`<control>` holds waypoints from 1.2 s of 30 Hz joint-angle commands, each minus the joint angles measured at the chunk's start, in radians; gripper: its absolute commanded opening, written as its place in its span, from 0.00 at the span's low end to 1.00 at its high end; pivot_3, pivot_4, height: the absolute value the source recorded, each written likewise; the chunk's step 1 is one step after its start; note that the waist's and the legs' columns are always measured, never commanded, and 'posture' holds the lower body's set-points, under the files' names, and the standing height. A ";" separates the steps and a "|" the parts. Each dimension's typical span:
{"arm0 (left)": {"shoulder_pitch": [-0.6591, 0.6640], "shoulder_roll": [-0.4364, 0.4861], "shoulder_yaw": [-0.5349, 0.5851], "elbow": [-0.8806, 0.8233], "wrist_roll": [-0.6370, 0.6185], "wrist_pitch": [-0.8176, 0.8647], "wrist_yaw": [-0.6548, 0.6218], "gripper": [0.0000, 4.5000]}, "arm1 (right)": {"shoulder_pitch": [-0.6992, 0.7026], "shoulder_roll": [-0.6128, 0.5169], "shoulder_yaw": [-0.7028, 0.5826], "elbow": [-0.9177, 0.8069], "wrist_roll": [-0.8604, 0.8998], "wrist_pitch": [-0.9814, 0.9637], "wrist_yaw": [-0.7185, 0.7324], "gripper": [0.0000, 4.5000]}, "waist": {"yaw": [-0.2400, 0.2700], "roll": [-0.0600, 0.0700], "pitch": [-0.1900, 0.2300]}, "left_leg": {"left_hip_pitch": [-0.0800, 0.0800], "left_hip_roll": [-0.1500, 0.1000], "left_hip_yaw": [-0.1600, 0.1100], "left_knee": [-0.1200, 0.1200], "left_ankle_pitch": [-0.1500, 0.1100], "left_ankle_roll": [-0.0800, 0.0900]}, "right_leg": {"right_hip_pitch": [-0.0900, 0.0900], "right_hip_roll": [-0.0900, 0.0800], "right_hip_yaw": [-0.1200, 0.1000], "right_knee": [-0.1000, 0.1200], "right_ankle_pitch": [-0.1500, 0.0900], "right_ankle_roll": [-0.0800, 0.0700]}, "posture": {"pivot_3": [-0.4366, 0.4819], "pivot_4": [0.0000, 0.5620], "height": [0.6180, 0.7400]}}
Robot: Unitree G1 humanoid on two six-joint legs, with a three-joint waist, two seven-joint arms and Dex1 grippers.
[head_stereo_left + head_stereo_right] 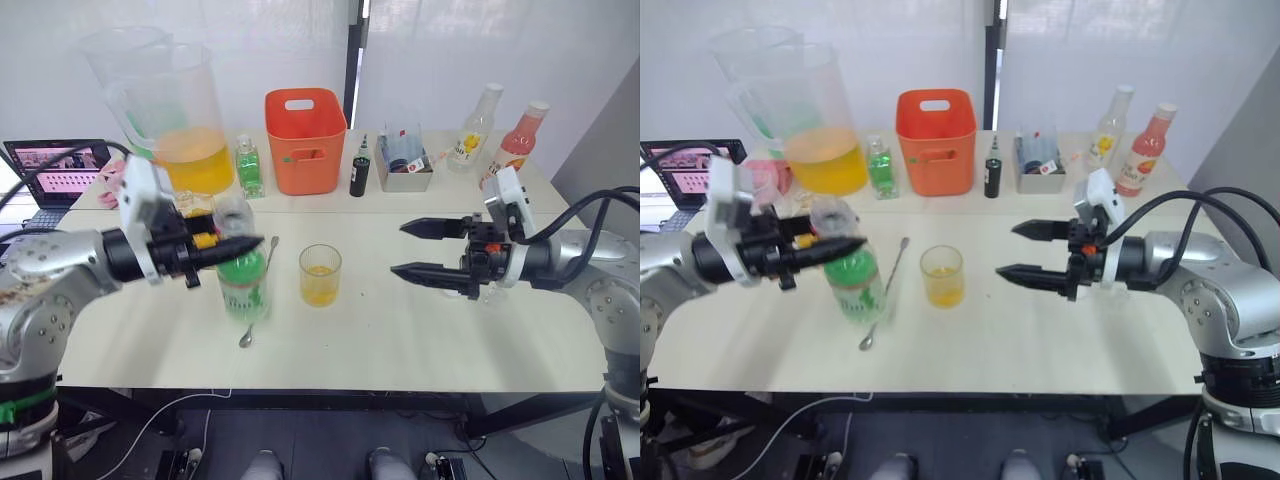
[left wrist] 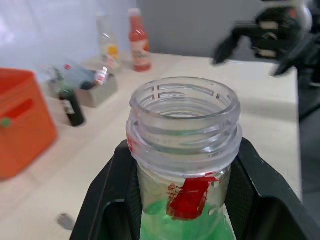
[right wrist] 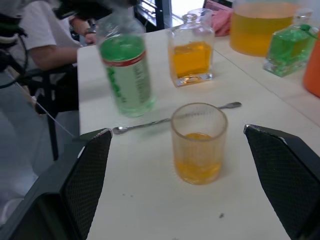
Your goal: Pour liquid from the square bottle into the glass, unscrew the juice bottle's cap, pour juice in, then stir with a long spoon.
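The juice bottle, with green liquid and an open mouth, is held up off the table left of centre, leaning slightly. My left gripper is shut on its neck. The cap is on the table, partly hidden by my right gripper. The glass sits at the table's middle with a little orange liquid in its bottom. Between bottle and glass the long spoon lies flat on the table. The square bottle, part full of orange liquid, stands behind my left gripper. My right gripper hovers open and empty to the right of the glass, pointing at it.
At the back stand two big pitchers, a small green bottle, an orange basket, a dark bottle, a grey tray, a yellow-labelled bottle and a pink bottle. A laptop sits far left; a person sits beyond.
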 commanded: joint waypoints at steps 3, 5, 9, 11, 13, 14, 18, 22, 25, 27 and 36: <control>-0.161 -0.027 -0.118 0.207 0.194 -0.252 -0.114 0.36 | 0.061 0.004 -0.085 -0.123 0.081 0.048 -0.109 1.00 | 0.001 0.000 0.000 | -0.001 0.000 0.000 0.000 0.000 0.000 | -0.002 0.000 0.000 0.000 0.001 -0.001 | 0.48 0.27 1.00; -0.218 -0.049 -0.170 0.311 0.275 -0.372 -0.165 0.36 | 0.092 0.005 -0.111 -0.160 0.099 0.057 -0.155 1.00 | 0.000 0.000 0.000 | -0.004 0.000 0.000 0.000 0.000 0.000 | -0.005 0.000 0.000 0.001 0.001 -0.002 | 0.48 0.27 1.00; -0.332 -0.141 -0.224 0.531 0.383 -0.609 -0.222 0.36 | 0.168 0.002 -0.160 -0.233 0.133 0.077 -0.245 1.00 | -0.002 0.000 0.000 | -0.010 0.000 0.000 0.001 0.001 -0.002 | -0.011 0.000 0.000 0.003 0.002 -0.003 | 0.48 0.27 1.00; -0.371 -0.172 -0.235 0.619 0.423 -0.696 -0.237 0.36 | 0.195 -0.001 -0.177 -0.256 0.150 0.085 -0.279 1.00 | -0.003 0.000 0.000 | -0.012 0.000 -0.001 0.002 0.001 -0.002 | -0.011 0.000 -0.001 0.003 0.002 -0.003 | 0.48 0.27 1.00; -0.419 -0.204 -0.246 0.728 0.468 -0.807 -0.244 0.36 | 0.221 -0.003 -0.201 -0.279 0.169 0.090 -0.319 1.00 | -0.007 0.000 0.000 | -0.012 0.000 -0.001 0.003 0.001 -0.002 | -0.012 0.000 -0.001 0.002 0.002 -0.002 | 0.48 0.27 1.00; -0.442 -0.217 -0.251 0.782 0.495 -0.867 -0.242 0.36 | 0.232 -0.005 -0.211 -0.289 0.181 0.092 -0.337 1.00 | -0.009 0.000 0.000 | -0.012 0.000 -0.001 0.002 0.001 -0.002 | -0.012 0.000 -0.001 0.003 0.002 -0.002 | 0.48 0.27 1.00; -0.525 -0.250 -0.289 0.988 0.630 -1.155 -0.195 0.36 | 0.278 -0.008 -0.219 -0.327 0.165 0.096 -0.428 1.00 | -0.010 0.000 0.000 | -0.012 0.000 -0.001 0.003 0.002 -0.001 | -0.012 0.000 -0.001 0.003 0.002 -0.002 | 0.48 0.27 1.00; -0.570 -0.274 -0.320 1.135 0.728 -1.345 -0.136 0.36 | 0.315 0.014 -0.207 -0.360 0.147 0.076 -0.495 1.00 | -0.007 -0.001 0.000 | -0.012 0.000 -0.001 0.003 0.002 -0.001 | -0.012 0.000 -0.001 0.003 0.002 -0.002 | 0.48 0.27 1.00; -0.582 -0.283 -0.359 1.221 0.840 -1.489 -0.035 0.36 | 0.347 0.037 -0.180 -0.392 0.139 0.072 -0.537 1.00 | -0.007 -0.001 0.000 | -0.012 -0.001 -0.001 0.003 0.002 -0.001 | -0.012 0.000 -0.001 0.003 0.002 -0.002 | 0.48 0.27 1.00; -0.583 -0.291 -0.373 1.256 0.884 -1.542 0.024 0.36 | 0.349 0.056 -0.170 -0.404 0.145 0.070 -0.563 1.00 | -0.009 -0.001 0.000 | -0.012 0.000 -0.001 0.003 0.002 -0.001 | -0.012 0.000 -0.001 0.004 0.002 -0.002 | 0.48 0.27 1.00; -0.584 -0.300 -0.422 1.320 1.043 -1.658 0.258 0.36 | 0.340 0.079 -0.127 -0.411 0.146 0.075 -0.611 1.00 | -0.010 -0.001 0.000 | -0.012 -0.001 -0.001 0.004 0.002 -0.001 | -0.012 0.000 -0.001 0.005 0.003 -0.002 | 0.48 0.27 1.00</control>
